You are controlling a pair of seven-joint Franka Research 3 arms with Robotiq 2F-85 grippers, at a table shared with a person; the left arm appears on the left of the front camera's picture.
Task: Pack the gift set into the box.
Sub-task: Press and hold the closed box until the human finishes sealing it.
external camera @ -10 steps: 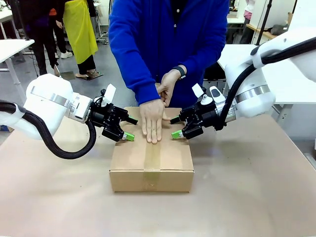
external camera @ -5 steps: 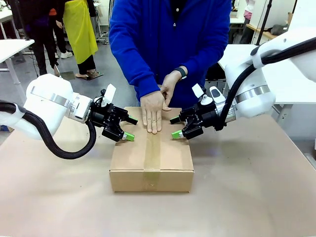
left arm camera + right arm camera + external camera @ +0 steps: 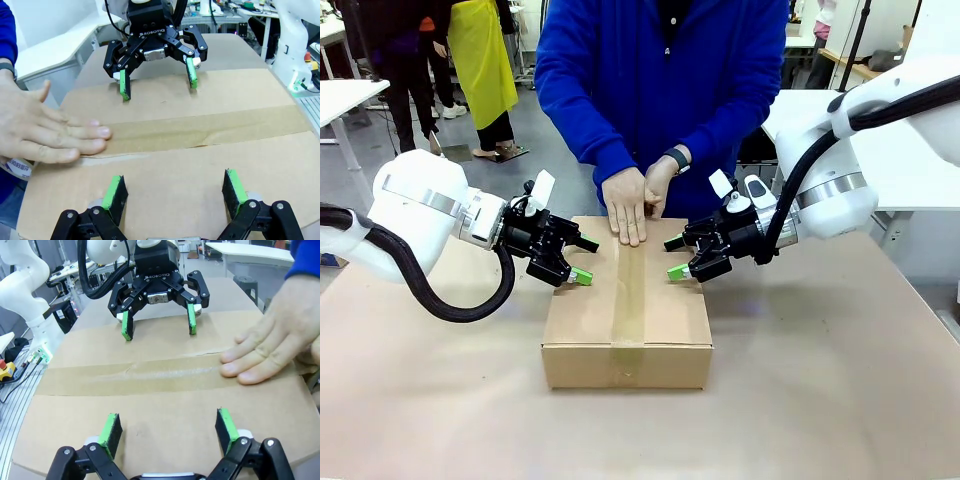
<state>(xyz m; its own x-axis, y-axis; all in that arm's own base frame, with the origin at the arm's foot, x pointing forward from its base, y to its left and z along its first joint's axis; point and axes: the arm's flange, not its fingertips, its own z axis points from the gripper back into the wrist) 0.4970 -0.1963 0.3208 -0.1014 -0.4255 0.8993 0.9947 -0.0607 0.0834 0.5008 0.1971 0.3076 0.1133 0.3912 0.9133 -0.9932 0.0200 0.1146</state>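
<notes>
Box (image 3: 626,320) sits closed at the centre of the table (image 3: 840,400), flaps down, a strip of brown tape (image 3: 629,300) running along the centre seam from the 12 o'clock edge over the 6 o'clock edge and down the front face; gift set not visible, presumably sealed inside.

Left hand (image 3: 572,270) at roughly 9 o'clock of the box top, fingers spread wide, green pads resting on or just above the left flap, holding nothing; right hand (image 3: 686,268) at roughly 3 o'clock, likewise spread wide and empty, pads at the right flap. In the left wrist view the pads (image 3: 116,192) appear to rest on the cardboard, but true contact cannot be confirmed.

Person's hand (image 3: 625,203) lies flat on the tape at the 12 o'clock end; second hand (image 3: 657,183) just beside it, with what looks like a tape roll (image 3: 16,167) underneath.

Judged step: sealing, near the end of the task; robot's role is to steady the flaps while the tape is pressed.

To do it well: keep both hands still and level, pressure straight down and even on both sides so the seam stays shut; stay clear of the tape line and the person's fingers; release only once the person's hands lift away.

Risk: uneven push could reopen the seam or skew the box.
</notes>
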